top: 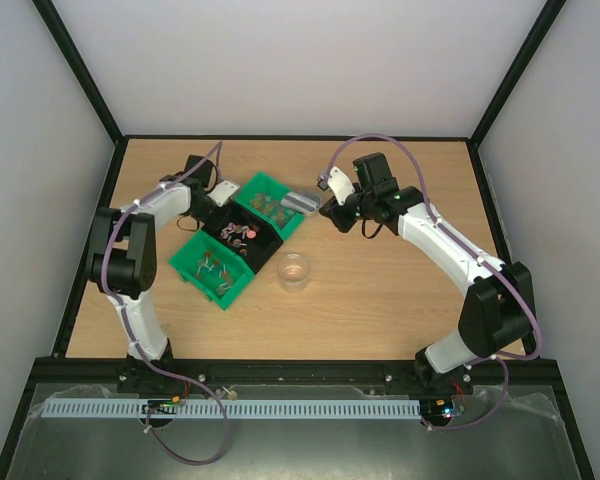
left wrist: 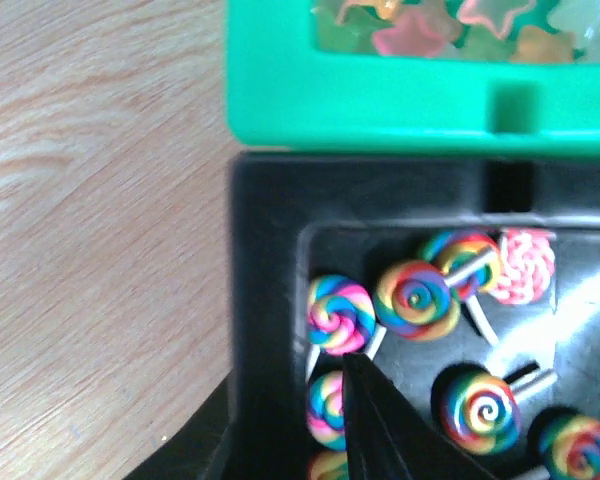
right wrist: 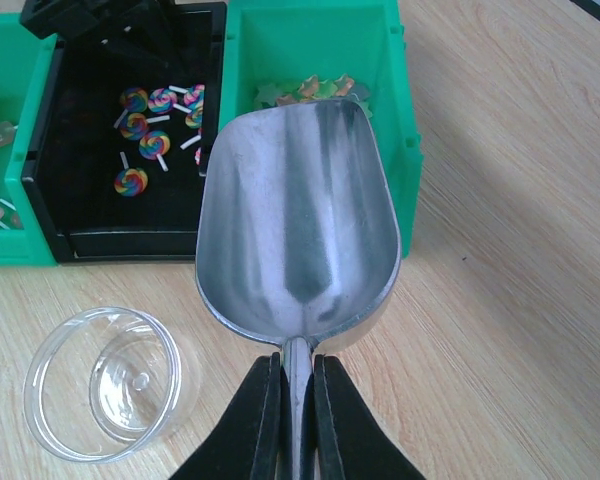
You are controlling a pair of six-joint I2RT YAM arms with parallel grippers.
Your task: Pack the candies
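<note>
Your left end effector (top: pixel 212 203) is astride the side wall of the black bin (left wrist: pixel 270 200), close to the candies (left wrist: pixel 417 298), swirled lollipops lying on the bin's floor. Its jaws are apart. Your right end effector (right wrist: pixel 298 366) is clamped on the handle of the metal scoop (right wrist: pixel 300 200). The scoop points at the green bin (right wrist: pixel 405 150) of star-shaped candies (right wrist: pixel 310 90). The clear jar (right wrist: pixel 105 380) stands on the surface (right wrist: pixel 500 300) beside the scoop.
</note>
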